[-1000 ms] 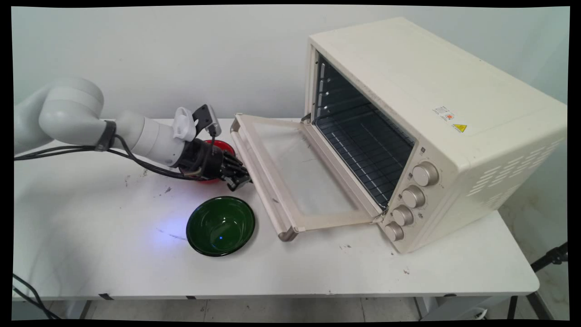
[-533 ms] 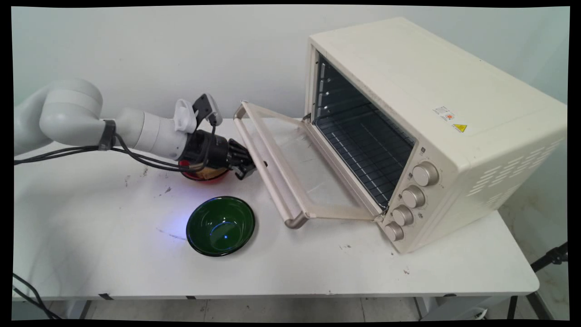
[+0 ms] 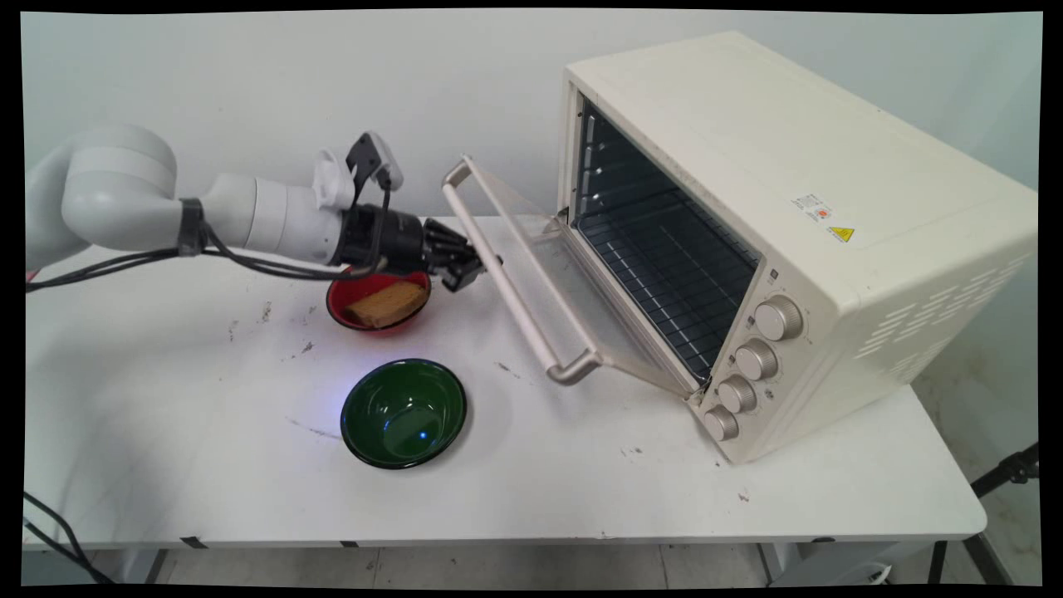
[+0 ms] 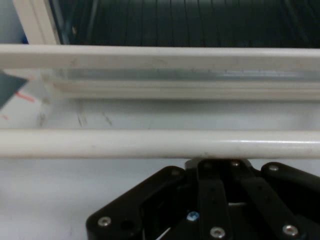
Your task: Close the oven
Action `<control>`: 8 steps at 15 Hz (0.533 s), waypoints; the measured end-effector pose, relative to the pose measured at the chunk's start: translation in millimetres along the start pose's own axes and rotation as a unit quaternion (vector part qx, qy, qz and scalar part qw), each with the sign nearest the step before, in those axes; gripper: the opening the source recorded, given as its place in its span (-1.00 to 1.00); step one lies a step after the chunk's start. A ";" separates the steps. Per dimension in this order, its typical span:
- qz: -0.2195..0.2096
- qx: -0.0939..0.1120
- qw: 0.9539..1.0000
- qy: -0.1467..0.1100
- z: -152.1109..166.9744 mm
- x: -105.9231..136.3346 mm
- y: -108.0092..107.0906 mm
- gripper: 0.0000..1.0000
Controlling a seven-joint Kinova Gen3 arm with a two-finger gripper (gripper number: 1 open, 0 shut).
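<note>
My black gripper (image 3: 484, 267) is shut, and its tip presses against the underside of the cream oven door's handle bar (image 3: 507, 291). The door (image 3: 552, 249) stands half raised, tilted up from its hinge at the oven's (image 3: 789, 191) open front. In the hand view the pale handle bar (image 4: 150, 144) runs across just above my gripper (image 4: 216, 162), with the door's glass and the dark oven rack behind it. Below my wrist a red bowl (image 3: 349, 306) holds a piece of toast (image 3: 386, 305).
A green bowl (image 3: 404, 413) with nothing in it sits on the white table (image 3: 208, 465) in front of the red bowl. The oven fills the table's right half, its knobs (image 3: 751, 361) facing forward. Black cables (image 3: 124, 270) hang from the arm at left.
The gripper has risen and moved right, pushing the oven door from slightly raised to half raised. The arm's lift has uncovered the toast in the red bowl.
</note>
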 end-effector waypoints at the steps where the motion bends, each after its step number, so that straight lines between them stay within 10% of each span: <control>1: 0.000 0.001 1.000 0.006 -0.7 4.2 -0.4 -1.00; 8: 0.001 0.006 0.999 0.054 -9.6 41.7 -4.2 -1.00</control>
